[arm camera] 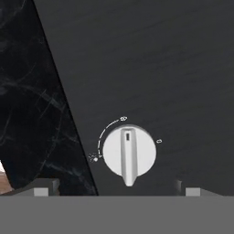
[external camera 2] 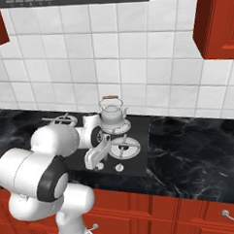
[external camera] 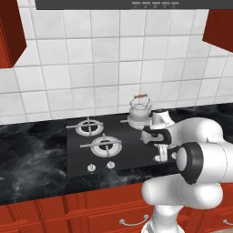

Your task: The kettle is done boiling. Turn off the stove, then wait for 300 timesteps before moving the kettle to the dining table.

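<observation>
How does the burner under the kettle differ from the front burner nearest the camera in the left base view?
The rear burner carries the kettle, which hides most of it; the front burner stands bare, its ring and grate fully visible. The rear burner lies by the tiled wall; the front burner sits just behind the white knobs. Both belong to the same black stove.

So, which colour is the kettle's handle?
Orange-brown, on the kettle; the right base view shows it best.
</observation>
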